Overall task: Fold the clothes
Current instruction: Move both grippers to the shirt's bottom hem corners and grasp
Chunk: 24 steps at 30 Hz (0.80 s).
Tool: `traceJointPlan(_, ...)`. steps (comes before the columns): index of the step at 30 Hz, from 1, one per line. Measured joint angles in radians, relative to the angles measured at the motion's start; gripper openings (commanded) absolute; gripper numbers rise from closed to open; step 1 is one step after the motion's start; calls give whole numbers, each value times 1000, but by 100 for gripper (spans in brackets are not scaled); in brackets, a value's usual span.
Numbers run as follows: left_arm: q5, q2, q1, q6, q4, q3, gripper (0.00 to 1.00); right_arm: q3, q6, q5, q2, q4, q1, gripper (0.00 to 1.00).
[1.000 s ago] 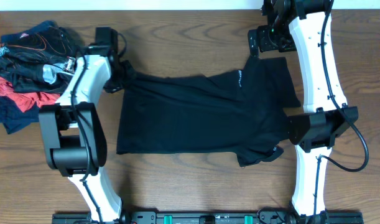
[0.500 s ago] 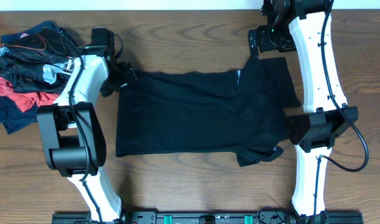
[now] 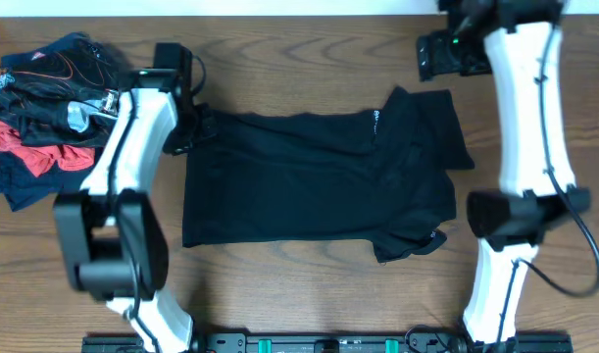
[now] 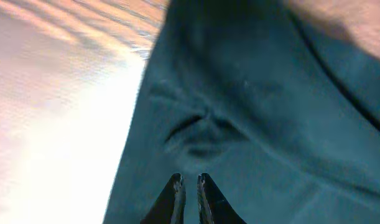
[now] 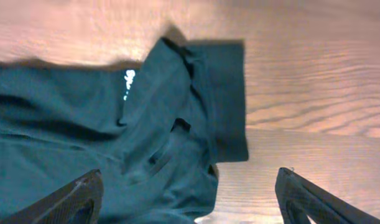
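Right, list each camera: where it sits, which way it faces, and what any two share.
Overhead: above the table, looking down at the black T-shirt and clothes pile; left arm and right arm show.
Left wrist: on the left arm, facing down onto the T-shirt's edge; left gripper nearly shut.
Right wrist: on the right arm, facing down at the white logo; right gripper wide open.
Shared: all three see the T-shirt.

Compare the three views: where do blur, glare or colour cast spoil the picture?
Overhead: the right arm is smeared by motion, the T-shirt sharp and black. Left wrist: soft focus, table washed out by glare. Right wrist: sharper, but the shirt looks teal.
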Motion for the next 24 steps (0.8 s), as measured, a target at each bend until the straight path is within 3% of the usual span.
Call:
traceJointPlan(4,-19,-98,0,0,-65,0,11,-92,19,3,-174,2,0,97)
traceJointPlan(8,-25,-147,0,0,-87,-14,11,-315,55,40,-332,4,0,95)
traceJointPlan(13,-25,-190,-3,-3,-104,-96,11,-646,101,60,-403,50,0,93)
traceJointPlan(19,-26,-283,-13,-31,-72,-295,12,-1108,145,31,-517,290,47,97)
traceJointPlan(24,-25,-360,-30,-56,-21,-456,14,-1395,171,-41,-647,423,96,99)
